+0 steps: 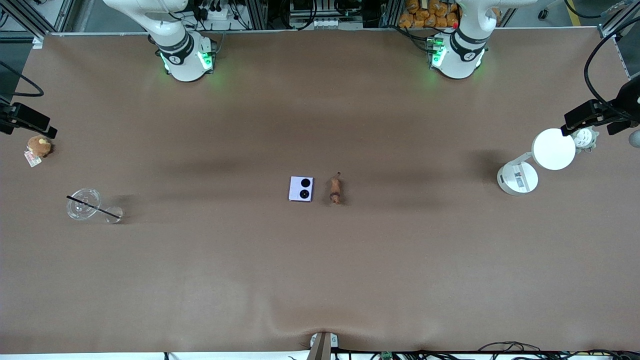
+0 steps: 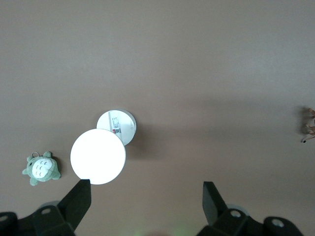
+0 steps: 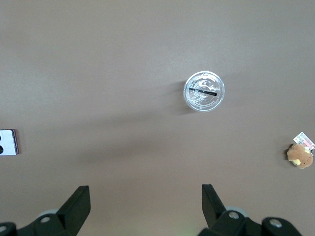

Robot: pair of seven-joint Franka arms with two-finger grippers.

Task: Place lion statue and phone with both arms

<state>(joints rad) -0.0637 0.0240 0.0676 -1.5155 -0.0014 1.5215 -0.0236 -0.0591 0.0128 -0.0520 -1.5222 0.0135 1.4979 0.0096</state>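
Observation:
The phone (image 1: 301,189), pale lavender-white with two black circles, lies flat at the middle of the table. The lion statue (image 1: 335,189), small and orange-brown, lies right beside it toward the left arm's end. They are apart. My left gripper (image 2: 147,196) is open and empty, high over the table near the white lamp; the lion statue (image 2: 309,125) shows at the edge of the left wrist view. My right gripper (image 3: 146,196) is open and empty, high over the table near the clear cup; part of the phone (image 3: 8,142) shows at the edge of the right wrist view.
A white round lamp (image 1: 553,149) on a round base (image 1: 517,178) and a grey-white plush toy (image 1: 585,138) stand at the left arm's end. A clear cup with a black straw (image 1: 84,203) and a brown plush toy with a tag (image 1: 39,146) are at the right arm's end.

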